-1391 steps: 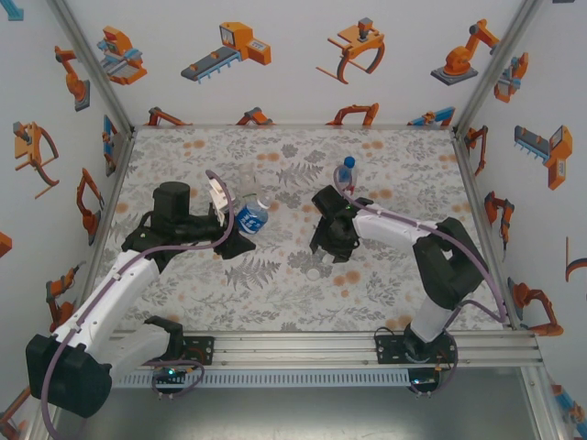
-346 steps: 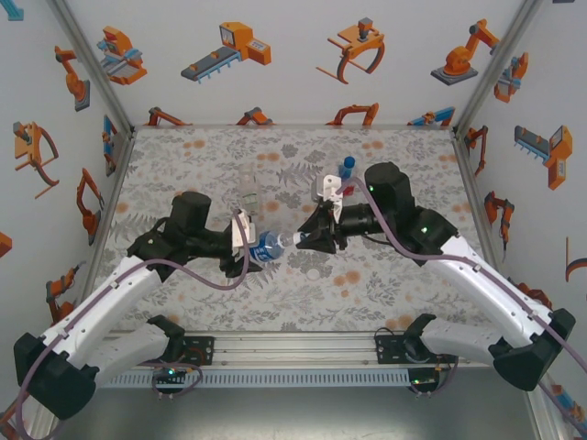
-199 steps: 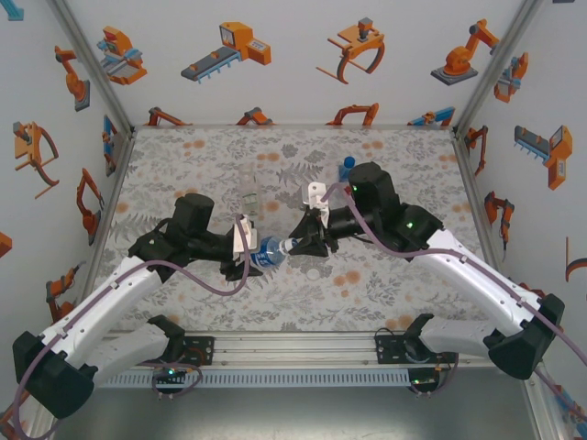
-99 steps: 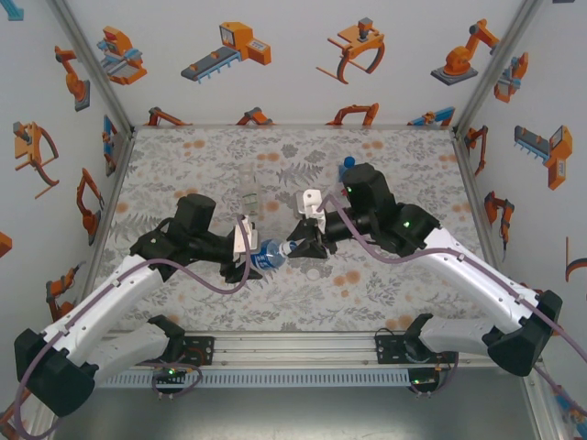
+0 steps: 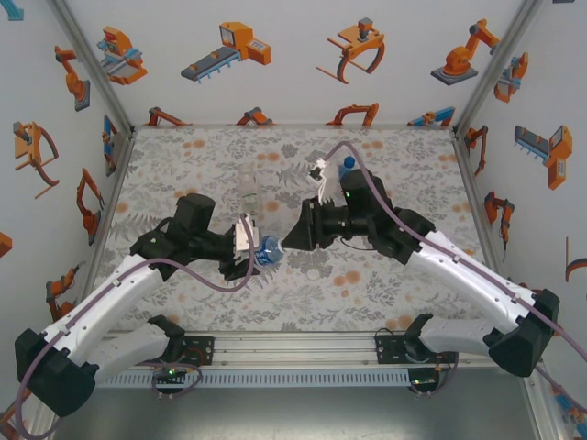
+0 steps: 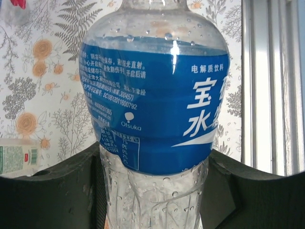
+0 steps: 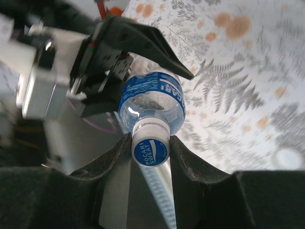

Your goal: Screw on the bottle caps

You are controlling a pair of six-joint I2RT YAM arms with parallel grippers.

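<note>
Hold bottle firm in clamped left gripper, sideways above table, and twist white cap, pinched on its neck by right gripper, square to thread with light inward push, avoiding cross-threading

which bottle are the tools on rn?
The blue-labelled water bottle: left tool grips its body, right tool pinches its white cap. The tall narrow bottle and the blue-capped one stand apart, untouched.

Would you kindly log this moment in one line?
left fingers: gripping blue-labelled clear plastic water bottle | right fingers: closed on white round plastic cap at neck
</note>
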